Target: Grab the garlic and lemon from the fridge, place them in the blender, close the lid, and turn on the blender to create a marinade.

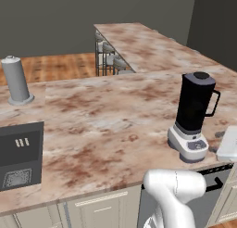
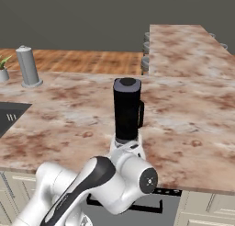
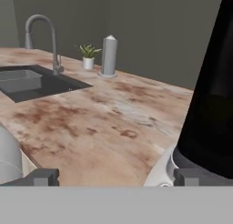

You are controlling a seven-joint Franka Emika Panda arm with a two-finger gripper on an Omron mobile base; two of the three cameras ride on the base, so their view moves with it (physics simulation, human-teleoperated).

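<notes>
The blender (image 1: 194, 116) stands on the marble counter (image 1: 102, 125) near its front edge: a tall black jar on a light grey base with a round front button. The blue-grey lid (image 2: 127, 84) with a black centre sits on top of the jar. In the hand view the jar (image 3: 211, 104) and the base's rim (image 3: 159, 170) loom close at the right. My gripper (image 3: 116, 177) is open at counter height just right of the blender's base, its fingertips (image 3: 41, 176) far apart with nothing between them. The garlic, lemon and fridge are out of view.
A plain grey canister (image 1: 16, 81) stands at the counter's far left, with a small potted plant (image 3: 88, 57) beside it. A sink (image 3: 32, 82) with a curved faucet (image 3: 45, 36) lies left of the blender. A white object (image 1: 229, 143) sits at the right edge.
</notes>
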